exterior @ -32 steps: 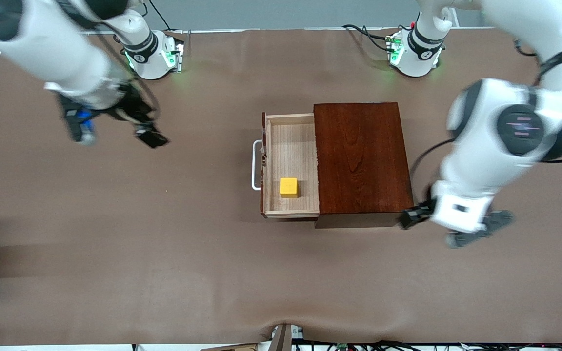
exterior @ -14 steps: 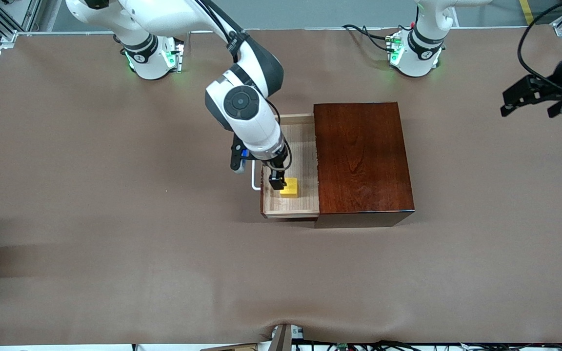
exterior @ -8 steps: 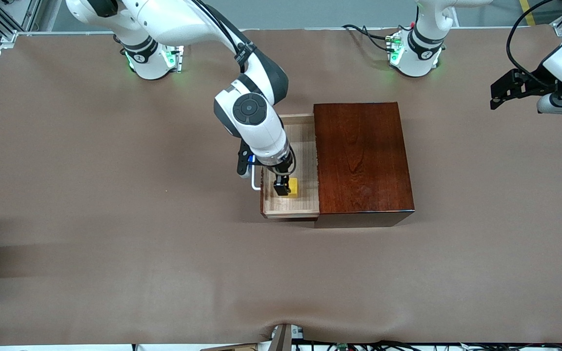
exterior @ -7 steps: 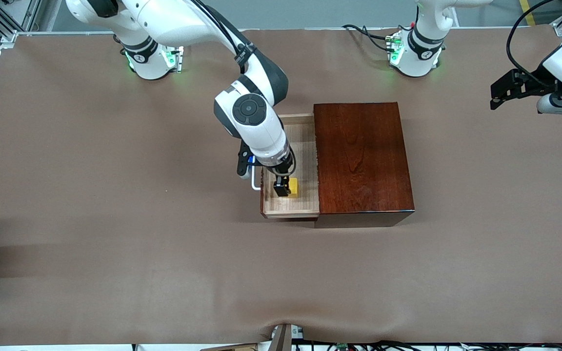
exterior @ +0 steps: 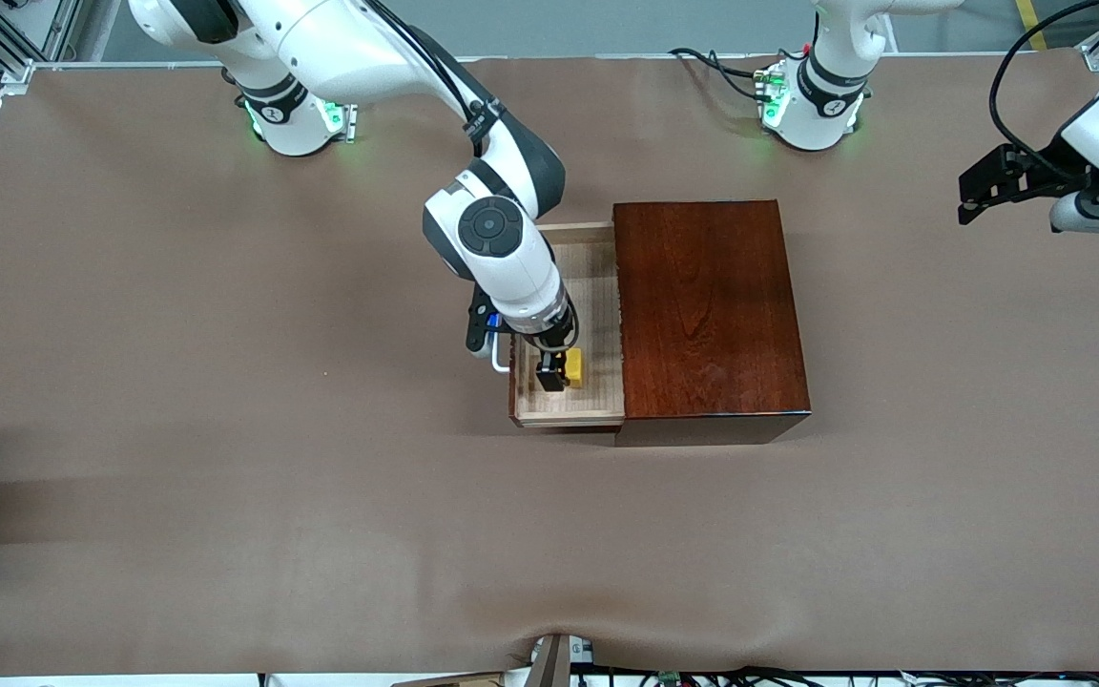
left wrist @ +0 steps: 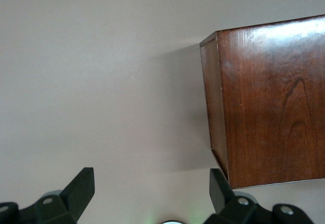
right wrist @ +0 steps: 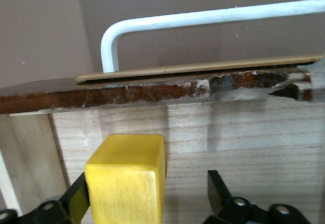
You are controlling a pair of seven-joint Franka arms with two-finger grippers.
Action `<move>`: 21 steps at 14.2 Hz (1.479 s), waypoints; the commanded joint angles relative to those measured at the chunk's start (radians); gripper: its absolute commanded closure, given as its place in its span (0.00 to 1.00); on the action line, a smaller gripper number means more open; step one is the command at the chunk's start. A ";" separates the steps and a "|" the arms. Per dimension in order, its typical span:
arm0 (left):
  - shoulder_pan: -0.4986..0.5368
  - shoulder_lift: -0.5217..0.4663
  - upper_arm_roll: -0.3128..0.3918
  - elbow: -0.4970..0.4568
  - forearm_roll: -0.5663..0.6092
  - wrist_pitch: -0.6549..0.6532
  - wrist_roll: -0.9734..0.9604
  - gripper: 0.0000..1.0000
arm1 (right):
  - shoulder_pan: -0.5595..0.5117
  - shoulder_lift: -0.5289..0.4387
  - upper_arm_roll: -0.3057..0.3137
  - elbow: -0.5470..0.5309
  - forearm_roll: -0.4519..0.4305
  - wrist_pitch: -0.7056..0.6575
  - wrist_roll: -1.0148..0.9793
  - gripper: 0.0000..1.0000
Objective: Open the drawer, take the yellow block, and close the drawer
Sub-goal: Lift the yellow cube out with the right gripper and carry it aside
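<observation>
One brown, matte worktop (exterior: 225,429) carries a single glossy, dark reddish-brown wooden box (exterior: 707,310), a rectangular block whose long axis runs from the robots' bases toward the front camera. One drawer (exterior: 597,401) stands pulled out of it toward the right arm's end of the worktop, a shallow tray with a pale, fine-grained light-wood floor, a worn dark front and one white U-shaped handle (right wrist: 203,21) of round bar. Two white arms are in view. The right pincer (exterior: 557,374) is down inside the drawer, in the part nearer the front camera, its black fingers (right wrist: 221,188) apart with one small, plain bright yellow cube (right wrist: 127,178) between them, against one finger and clear of the other. The left pincer (exterior: 984,191) waits over bare worktop at the left arm's end, well apart from the box, fingers spread with nothing between them.
</observation>
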 commanded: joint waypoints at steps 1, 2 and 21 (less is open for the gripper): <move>-0.006 0.029 0.000 0.031 0.002 -0.003 0.008 0.00 | 0.009 0.015 -0.007 0.030 -0.024 -0.001 0.028 0.37; 0.002 0.029 0.001 0.029 -0.012 -0.003 0.011 0.00 | 0.009 0.012 -0.007 0.030 -0.033 -0.002 0.027 0.49; 0.011 0.018 -0.011 0.031 -0.019 -0.009 0.023 0.00 | -0.314 -0.580 -0.007 -0.189 -0.063 -0.734 -1.130 0.72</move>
